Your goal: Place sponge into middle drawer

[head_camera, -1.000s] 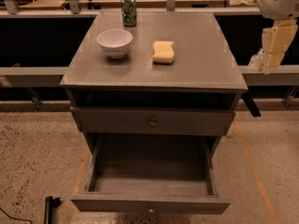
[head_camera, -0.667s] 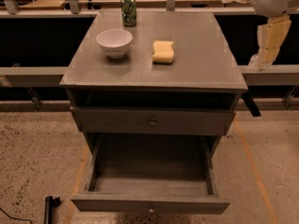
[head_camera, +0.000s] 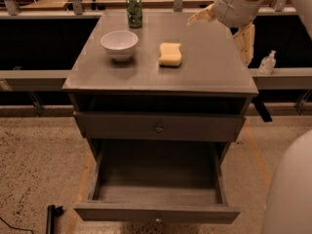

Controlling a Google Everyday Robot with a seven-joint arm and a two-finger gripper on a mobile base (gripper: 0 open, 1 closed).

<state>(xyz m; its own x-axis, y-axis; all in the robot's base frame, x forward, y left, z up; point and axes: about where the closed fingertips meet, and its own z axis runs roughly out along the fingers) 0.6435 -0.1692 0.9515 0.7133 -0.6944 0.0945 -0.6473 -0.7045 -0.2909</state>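
The pale-yellow sponge point(head_camera: 170, 53) lies on the grey cabinet top point(head_camera: 204, 72), right of centre. The middle drawer point(head_camera: 157, 191) is pulled out at the bottom and looks empty. My gripper point(head_camera: 218, 41) hangs above the cabinet top's back right corner, to the right of the sponge and behind it, apart from it. It is open and empty: one beige finger point(head_camera: 201, 17) points left toward the can, the other point(head_camera: 245, 44) hangs down at the right edge.
A white bowl point(head_camera: 119, 44) stands left of the sponge. A green can point(head_camera: 134, 10) stands at the back. The upper drawer front with a round knob point(head_camera: 158, 127) is shut. A clear bottle point(head_camera: 267, 63) sits on the ledge at right. My white base point(head_camera: 290, 194) fills the lower right.
My arm has swung left from beyond the cabinet's right side, so the gripper is now over the back right corner of the top. The sponge, bowl and drawer have not moved.
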